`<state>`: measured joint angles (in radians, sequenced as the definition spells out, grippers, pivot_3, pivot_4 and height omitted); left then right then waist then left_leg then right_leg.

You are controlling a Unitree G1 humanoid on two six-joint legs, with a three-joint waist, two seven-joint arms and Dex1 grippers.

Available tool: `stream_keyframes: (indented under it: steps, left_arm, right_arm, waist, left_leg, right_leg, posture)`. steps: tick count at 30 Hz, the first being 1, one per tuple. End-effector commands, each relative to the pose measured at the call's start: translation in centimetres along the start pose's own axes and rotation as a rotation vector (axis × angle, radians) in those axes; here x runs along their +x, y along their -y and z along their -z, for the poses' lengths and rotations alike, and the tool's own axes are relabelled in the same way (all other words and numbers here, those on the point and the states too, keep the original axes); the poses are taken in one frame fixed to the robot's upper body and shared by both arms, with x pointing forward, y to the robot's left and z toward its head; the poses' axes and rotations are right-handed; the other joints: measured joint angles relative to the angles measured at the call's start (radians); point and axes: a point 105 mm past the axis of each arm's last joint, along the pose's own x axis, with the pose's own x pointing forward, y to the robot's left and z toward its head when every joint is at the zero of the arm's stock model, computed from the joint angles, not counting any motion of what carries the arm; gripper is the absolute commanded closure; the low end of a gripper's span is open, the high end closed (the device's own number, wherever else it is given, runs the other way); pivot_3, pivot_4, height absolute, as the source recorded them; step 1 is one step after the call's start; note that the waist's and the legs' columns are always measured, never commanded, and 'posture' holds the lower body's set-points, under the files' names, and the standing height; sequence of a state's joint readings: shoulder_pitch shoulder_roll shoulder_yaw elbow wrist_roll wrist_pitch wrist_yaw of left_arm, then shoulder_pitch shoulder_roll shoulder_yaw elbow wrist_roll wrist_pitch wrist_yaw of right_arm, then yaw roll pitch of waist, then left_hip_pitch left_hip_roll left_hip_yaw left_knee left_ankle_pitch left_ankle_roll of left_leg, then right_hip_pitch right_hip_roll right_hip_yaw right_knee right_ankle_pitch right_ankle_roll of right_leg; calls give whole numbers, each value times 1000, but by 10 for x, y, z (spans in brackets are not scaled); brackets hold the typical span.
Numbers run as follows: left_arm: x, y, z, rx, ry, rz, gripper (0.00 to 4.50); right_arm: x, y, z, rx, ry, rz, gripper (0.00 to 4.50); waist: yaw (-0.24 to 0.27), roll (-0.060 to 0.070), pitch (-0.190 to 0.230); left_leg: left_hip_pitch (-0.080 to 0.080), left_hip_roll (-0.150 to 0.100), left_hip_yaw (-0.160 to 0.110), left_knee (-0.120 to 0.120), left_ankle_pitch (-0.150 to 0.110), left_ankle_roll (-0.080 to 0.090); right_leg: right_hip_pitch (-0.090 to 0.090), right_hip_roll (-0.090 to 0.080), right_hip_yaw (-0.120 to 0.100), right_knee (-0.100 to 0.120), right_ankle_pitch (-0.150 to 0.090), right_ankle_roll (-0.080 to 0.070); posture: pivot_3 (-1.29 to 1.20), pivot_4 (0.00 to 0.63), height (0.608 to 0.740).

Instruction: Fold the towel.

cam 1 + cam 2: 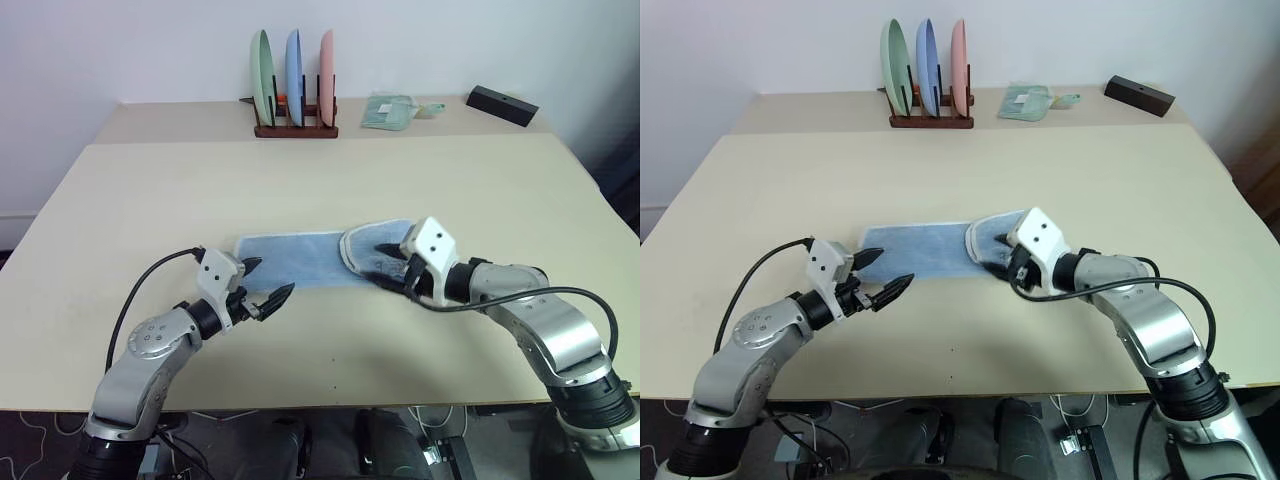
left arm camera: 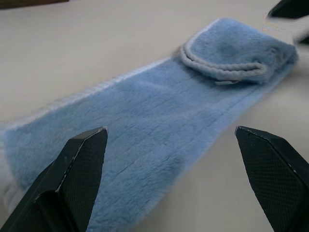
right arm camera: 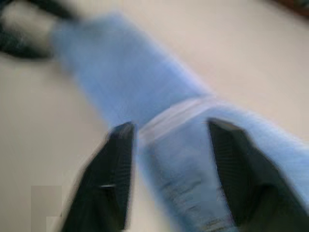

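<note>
Left eye view shows you the towel (image 1: 300,258) lying near the middle of the table (image 1: 330,180) as a long narrow strip, its long axis running across the table from your left gripper's side to your right's, tilted only slightly. Its right end is already turned back over the strip, a rounded flap with whitish edging facing up. Your right gripper (image 1: 392,266) hovers over that flap with its fingers partly spread, one on each side of the folded end in the right wrist view, though they are not pinching the cloth. To do this fold well, I would lay the flap flat with its edging square to the strip's long sides before you leave the cloth, so the layers do not skew. Your left gripper (image 1: 266,286) hovers just beside the strip's near left corner, fingers spread wide and empty; it looks well placed to pin or lift that end. Farther back stand a plate rack (image 1: 294,100) and a pale green cloth (image 1: 388,111).
</note>
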<state>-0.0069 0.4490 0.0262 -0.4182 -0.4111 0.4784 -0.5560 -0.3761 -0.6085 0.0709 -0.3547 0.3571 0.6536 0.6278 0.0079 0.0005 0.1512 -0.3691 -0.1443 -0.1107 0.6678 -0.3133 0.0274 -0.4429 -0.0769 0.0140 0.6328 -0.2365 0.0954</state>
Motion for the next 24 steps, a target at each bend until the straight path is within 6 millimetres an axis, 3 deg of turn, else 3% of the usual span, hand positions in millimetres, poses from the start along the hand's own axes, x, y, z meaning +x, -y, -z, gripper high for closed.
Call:
stream_keyframes:
  steps: [1, 2, 9, 15, 16, 20, 22, 24]
  left_arm:
    - [-6, 0, -7, -26, 30, -38, 192]
    - [-7, 0, -5, -33, 24, -50, 192]
    - [-20, 6, 13, -76, -30, -125, 192]
    - [-27, 7, 17, -144, -23, -194, 192]
    - [-28, 8, 18, -146, -29, -199, 192]
    - [-32, 8, 29, -163, -67, -229, 192]
    - [-33, 6, 29, -191, -66, -249, 192]
    - [-35, 2, 27, -304, -31, -290, 96]
  right_arm:
    - [10, 21, -1, -22, 34, 107, 4095]
    - [15, 21, 6, -20, 26, 109, 4442]
    - [40, 7, 59, 16, -71, 72, 4442]
    - [43, -5, 83, 37, -118, 42, 4442]
    - [42, -6, 83, 30, -114, 40, 4442]
    - [36, 13, 44, 4, 27, 114, 4442]
    - [31, 17, 25, 28, 91, 106, 3922]
    - [24, 14, 6, -67, 125, 67, 3140]
  waist:
    - [4, 0, 0]
    - [5, 0, 0]
    - [5, 0, 0]
    - [5, -1, -1]
    - [5, -1, -1]
    - [5, -1, -1]
    - [7, 0, 0]
    - [6, 0, 0]
  left_leg:
    - [0, 0, 0, 0, 0, 0]
    - [0, 0, 0, 0, 0, 0]
    - [0, 0, 0, -1, 0, 0]
    - [1, 0, 0, 0, 0, 0]
    - [2, 0, 0, -1, 0, 0]
    - [2, 0, 0, -1, 0, 0]
    - [2, 0, 0, -1, 0, 0]
    - [2, 0, 0, -1, 0, 0]
  right_leg:
    - [0, 0, 0, 0, 0, 0]
    - [0, 0, 0, 0, 0, 0]
    - [0, 0, 0, -1, 0, 0]
    - [1, 0, 0, -1, 0, 0]
    - [2, 0, 0, -1, 0, 0]
    - [2, 0, 0, 0, 0, 0]
    - [2, 0, 0, -1, 0, 0]
    - [2, 0, 0, -1, 0, 0]
  posture:
    - [0, 150, 740]
    - [0, 150, 740]
    - [0, 150, 740]
    - [0, 150, 740]
    - [0, 150, 740]
    - [0, 150, 740]
    - [0, 150, 740]
    - [0, 150, 740]
